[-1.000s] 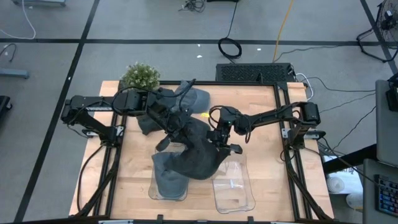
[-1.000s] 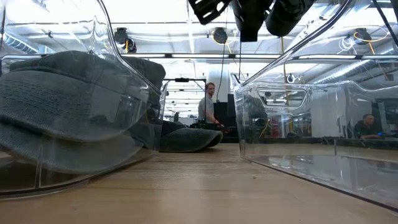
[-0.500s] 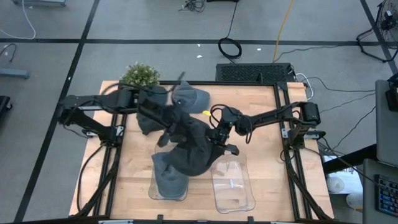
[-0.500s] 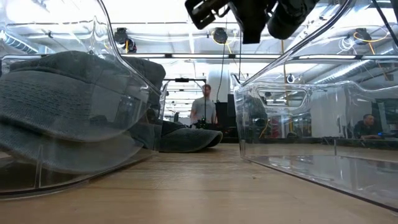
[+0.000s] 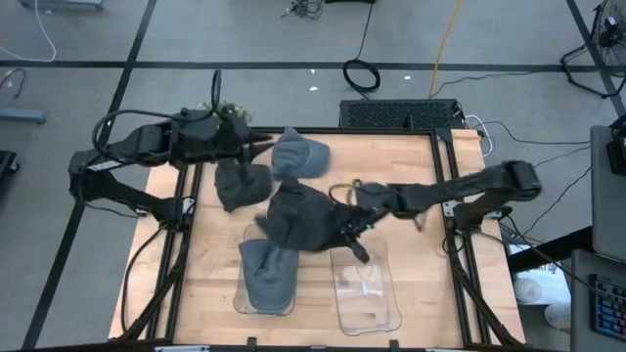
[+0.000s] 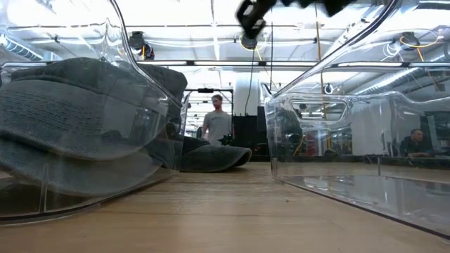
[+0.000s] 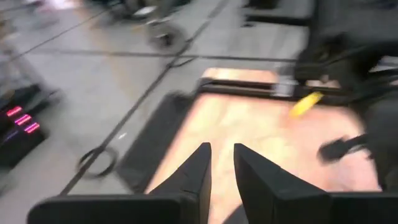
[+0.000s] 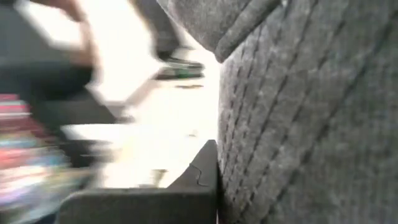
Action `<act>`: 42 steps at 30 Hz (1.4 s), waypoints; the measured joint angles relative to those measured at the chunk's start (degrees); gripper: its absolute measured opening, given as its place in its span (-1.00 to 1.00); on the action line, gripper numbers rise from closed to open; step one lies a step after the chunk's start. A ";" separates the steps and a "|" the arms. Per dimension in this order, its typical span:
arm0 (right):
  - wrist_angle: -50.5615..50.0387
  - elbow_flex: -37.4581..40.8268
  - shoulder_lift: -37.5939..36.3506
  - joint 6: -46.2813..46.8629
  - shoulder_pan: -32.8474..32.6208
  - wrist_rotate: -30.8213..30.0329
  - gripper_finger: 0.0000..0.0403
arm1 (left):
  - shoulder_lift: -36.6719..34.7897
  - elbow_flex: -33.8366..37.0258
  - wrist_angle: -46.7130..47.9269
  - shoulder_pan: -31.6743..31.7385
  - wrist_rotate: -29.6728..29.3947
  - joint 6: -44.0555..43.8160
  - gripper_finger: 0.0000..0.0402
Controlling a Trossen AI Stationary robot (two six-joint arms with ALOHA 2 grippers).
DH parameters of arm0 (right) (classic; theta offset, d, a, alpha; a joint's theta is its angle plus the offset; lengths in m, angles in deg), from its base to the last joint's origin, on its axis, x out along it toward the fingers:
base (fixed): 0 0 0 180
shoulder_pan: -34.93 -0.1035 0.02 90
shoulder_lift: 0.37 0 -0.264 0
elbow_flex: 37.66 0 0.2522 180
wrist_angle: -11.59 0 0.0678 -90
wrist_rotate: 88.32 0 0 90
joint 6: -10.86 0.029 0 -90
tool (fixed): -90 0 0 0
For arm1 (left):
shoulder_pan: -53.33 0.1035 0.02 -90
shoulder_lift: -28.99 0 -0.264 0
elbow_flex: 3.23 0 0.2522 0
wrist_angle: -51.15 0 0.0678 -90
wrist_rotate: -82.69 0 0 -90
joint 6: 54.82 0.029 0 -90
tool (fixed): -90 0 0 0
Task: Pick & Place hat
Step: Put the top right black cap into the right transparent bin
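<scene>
The table (image 5: pixel 411 166) is seen from straight overhead and level from its surface, while each wrist view is taken close in.

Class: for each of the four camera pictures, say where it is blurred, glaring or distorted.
High view: sharp and evenly lit. Low view: the clear bin walls bend and mirror the room, and the dark arm part at top is smeared. Left wrist view: floor and table streaked with blur, the left pincer fairly crisp. Right wrist view: background washed out white, the grey hat weave sharp.

Grey floor (image 5: pixel 88 39), black tape lines; person (image 6: pixel 216 125) behind table.
</scene>
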 joint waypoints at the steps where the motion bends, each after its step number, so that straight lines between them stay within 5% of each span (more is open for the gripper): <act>1: -5.12 0.01 -2.31 -1.11 -1.99 -7.40 -1.00 | 0.08 -0.01 1.09 0.33 -1.65 -1.06 -0.62; 4: -13.08 0.02 -6.82 1.69 -9.00 -25.05 -1.00 | 0.88 0.04 3.63 1.41 -5.36 -3.37 -0.62; 7: -18.27 0.00 -9.56 10.93 -16.17 -34.93 -1.00 | 1.98 0.03 4.55 2.33 -8.45 -4.98 -0.62; 16: -30.64 0.00 -9.74 51.98 -34.34 -44.73 -1.00 | 2.95 0.02 5.45 4.65 -13.37 -8.64 -0.62; 23: -35.12 0.04 -6.71 74.38 -40.82 -50.15 -1.00 | 3.07 0.02 7.65 4.99 -13.42 -13.70 -0.62; 33: -28.80 0.02 2.44 81.91 -42.38 -49.88 -1.00 | 4.62 0.02 8.04 4.99 -13.44 -16.85 -0.62; 42: -20.23 -0.01 5.26 72.63 -40.02 -49.57 -0.82 | 5.73 0.07 8.14 4.99 -13.35 -16.66 -0.62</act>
